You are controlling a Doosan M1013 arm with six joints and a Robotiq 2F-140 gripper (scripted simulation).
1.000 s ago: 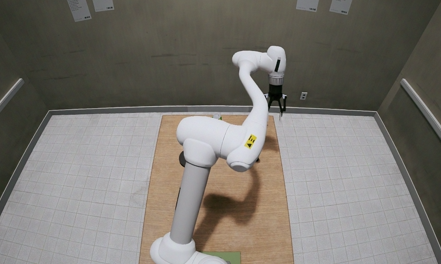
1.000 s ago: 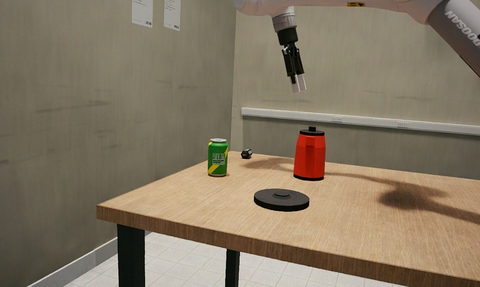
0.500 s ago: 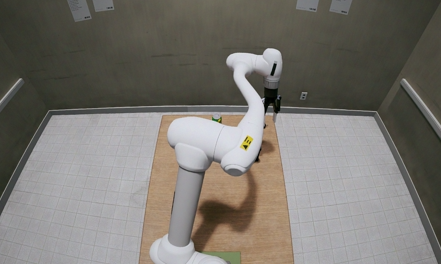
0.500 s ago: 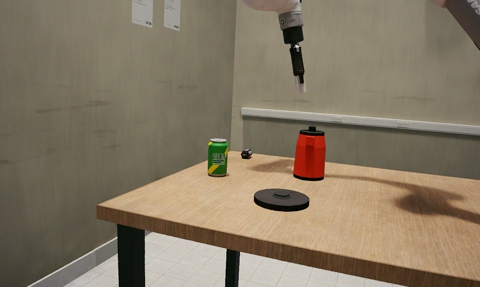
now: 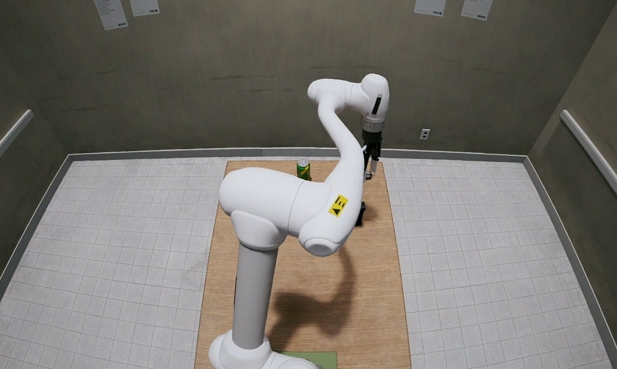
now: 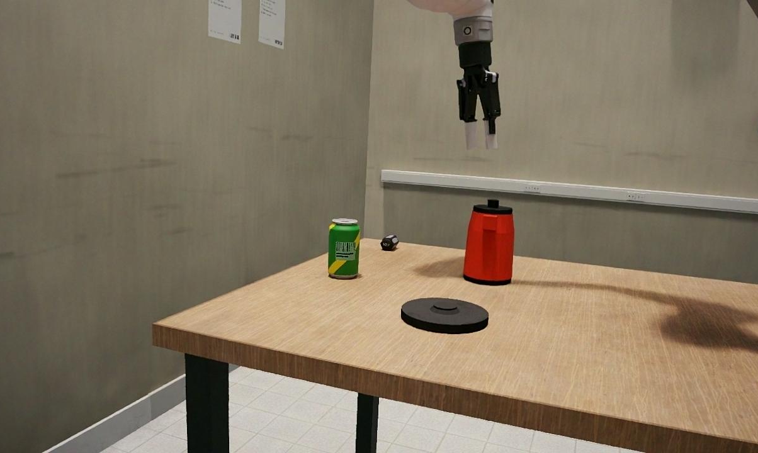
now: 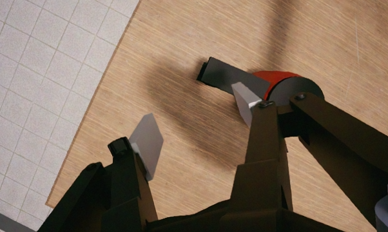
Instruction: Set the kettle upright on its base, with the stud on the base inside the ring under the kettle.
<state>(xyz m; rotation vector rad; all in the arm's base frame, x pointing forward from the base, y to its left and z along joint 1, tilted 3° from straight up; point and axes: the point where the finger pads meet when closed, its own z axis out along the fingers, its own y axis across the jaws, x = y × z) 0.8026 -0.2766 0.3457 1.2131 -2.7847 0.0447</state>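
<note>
From the top, my arm [image 5: 347, 142] hides most of the wooden table [image 5: 384, 293]; my gripper [image 5: 371, 170] points down to the right of a green can [image 5: 303, 169].

From the side, my gripper [image 6: 481, 136] hangs high above the red kettle [image 6: 488, 245], fingers partly apart, holding nothing. The kettle stands upright on the table [image 6: 567, 349], apart from the black base [image 6: 444, 314] with its stud [image 6: 444, 306].

At my wrist, the kettle [image 7: 271, 77] sits beyond one fingertip [image 7: 243, 100], its black handle [image 7: 229, 75] pointing away.
</note>
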